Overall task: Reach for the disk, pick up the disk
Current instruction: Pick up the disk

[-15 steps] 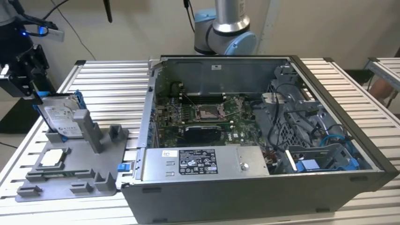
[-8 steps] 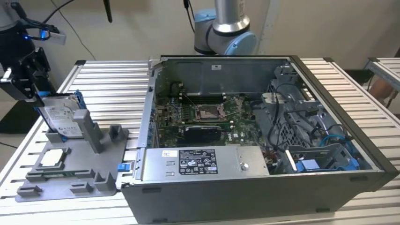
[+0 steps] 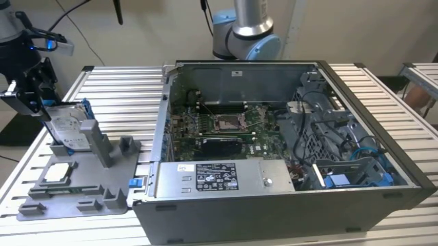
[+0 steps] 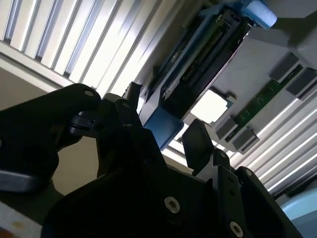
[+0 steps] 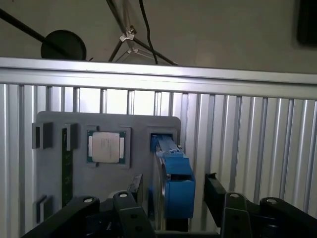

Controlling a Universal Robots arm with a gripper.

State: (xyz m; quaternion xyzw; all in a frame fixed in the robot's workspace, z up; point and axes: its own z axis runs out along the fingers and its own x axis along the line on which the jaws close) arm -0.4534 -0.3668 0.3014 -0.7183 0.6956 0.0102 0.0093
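Straddling the upright disk point(image 5: 171, 173) — jaws open, one each side of its blue frame point(image 5: 177, 196). White label point(image 3: 65, 125) — print unreadable.

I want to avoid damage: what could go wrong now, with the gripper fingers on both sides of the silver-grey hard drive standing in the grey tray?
1. The black gripper, jaws open, straddles the silver-grey hard drive in its blue plastic frame, which stands on edge in the grey plastic tray. An off-centre close may tilt it or jam it in its slot.
2. The square silver chip sits in the next pocket. A slipping drive might strike it.
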